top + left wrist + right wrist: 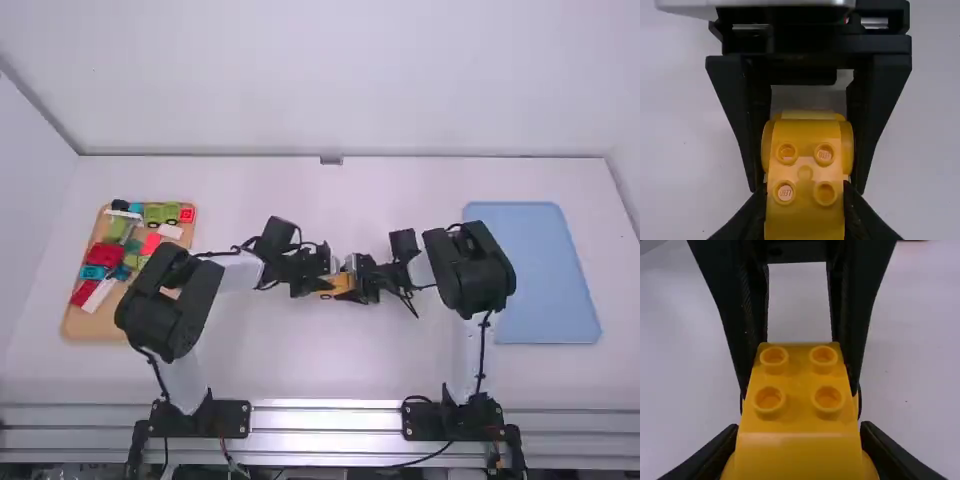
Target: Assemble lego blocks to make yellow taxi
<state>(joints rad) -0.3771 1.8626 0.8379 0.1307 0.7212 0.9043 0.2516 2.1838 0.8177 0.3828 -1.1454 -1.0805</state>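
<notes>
I see the left jaws [322,284] and the right jaws [353,284] both closed tight on the yellow car [336,285], nose to nose in the middle. The left arm [165,305] hides part of the brown tray [88,327], full of red, green, blue and white blocks [104,255]. The right arm [476,270] stands between the car and a blue mat [545,270]. The counter [300,365] is white, and behind it is a plain white wall [330,80].

Even, bright light in the high view glints off the metal rail [325,420]; both wrist views look dimmer.
</notes>
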